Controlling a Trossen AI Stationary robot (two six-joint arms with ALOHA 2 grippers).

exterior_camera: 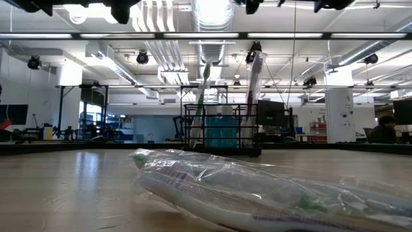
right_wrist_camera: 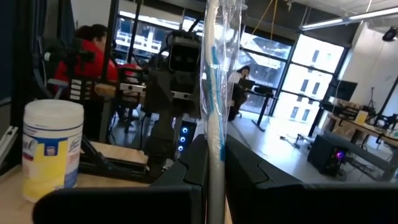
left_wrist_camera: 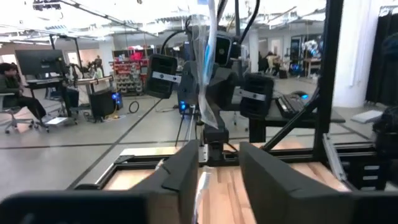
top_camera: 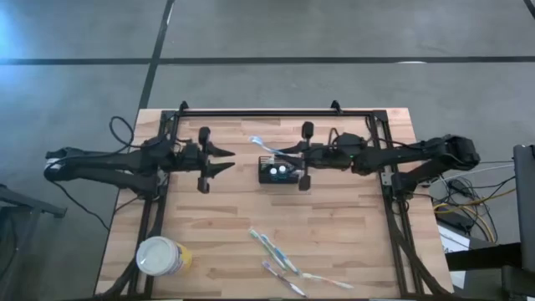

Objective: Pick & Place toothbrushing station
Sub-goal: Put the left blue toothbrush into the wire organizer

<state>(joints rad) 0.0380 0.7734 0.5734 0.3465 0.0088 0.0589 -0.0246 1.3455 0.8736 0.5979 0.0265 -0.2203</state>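
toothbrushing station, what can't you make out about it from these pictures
- High view: the toothbrushing station is too small to count what stands in it; the right gripper overlaps one end.
- Low view: a wrapped toothbrush lying in front hides very little of the station's base.
- Left wrist view: the left gripper blocks the table ahead; the station does not show.

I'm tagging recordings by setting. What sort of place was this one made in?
Most likely an open-plan robotics lab or workshop. Beyond the wooden table the low view shows exposed ceiling ducts and strip lights, and the left wrist view shows a person seated at a desk with monitors and equipment racks.
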